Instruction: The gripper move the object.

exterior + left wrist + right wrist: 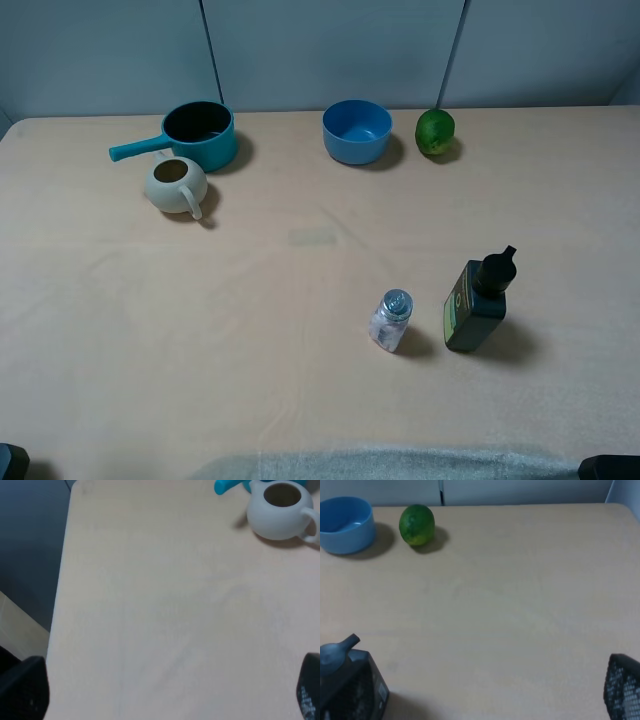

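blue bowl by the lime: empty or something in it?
Empty. The blue bowl shows only bare blue interior from above; the green fruit sits outside it, on the table beside it.

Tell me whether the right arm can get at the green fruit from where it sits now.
Probably yes. The green fruit sits alone at the table's far edge, apart from the blue bowl. Bare table lies between it and the right end effector; the dark bottle stands off to the side.
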{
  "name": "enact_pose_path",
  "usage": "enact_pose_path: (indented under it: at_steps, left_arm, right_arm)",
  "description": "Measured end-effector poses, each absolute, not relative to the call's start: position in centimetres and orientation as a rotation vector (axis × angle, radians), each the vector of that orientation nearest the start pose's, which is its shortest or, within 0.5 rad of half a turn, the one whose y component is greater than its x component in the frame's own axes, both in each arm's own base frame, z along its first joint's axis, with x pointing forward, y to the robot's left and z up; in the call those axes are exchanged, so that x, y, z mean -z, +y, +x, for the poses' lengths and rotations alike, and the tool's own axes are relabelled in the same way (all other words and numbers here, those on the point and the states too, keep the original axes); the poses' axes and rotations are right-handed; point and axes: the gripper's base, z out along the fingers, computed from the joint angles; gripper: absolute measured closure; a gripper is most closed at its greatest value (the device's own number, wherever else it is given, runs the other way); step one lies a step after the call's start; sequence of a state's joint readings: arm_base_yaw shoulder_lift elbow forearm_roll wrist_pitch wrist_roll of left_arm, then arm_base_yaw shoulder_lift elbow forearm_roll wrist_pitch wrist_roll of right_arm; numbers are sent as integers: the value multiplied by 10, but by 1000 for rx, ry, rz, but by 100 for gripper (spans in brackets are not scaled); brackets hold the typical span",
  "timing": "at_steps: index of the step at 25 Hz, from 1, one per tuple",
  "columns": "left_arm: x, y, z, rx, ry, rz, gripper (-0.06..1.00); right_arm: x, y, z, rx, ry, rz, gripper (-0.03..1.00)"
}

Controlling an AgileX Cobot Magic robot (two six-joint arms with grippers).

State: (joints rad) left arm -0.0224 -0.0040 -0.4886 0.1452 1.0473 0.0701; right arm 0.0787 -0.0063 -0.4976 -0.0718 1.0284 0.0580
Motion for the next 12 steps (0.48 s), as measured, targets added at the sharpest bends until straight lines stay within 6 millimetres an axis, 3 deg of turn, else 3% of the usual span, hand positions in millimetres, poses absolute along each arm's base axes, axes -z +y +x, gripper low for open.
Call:
enact_pose_path:
  at_steps: [12]
  left_arm:
    - [-276,11,-4,-204,2034,89,-5]
  right_arm:
    - [-279,-6,-4,-2,2006,-19,28]
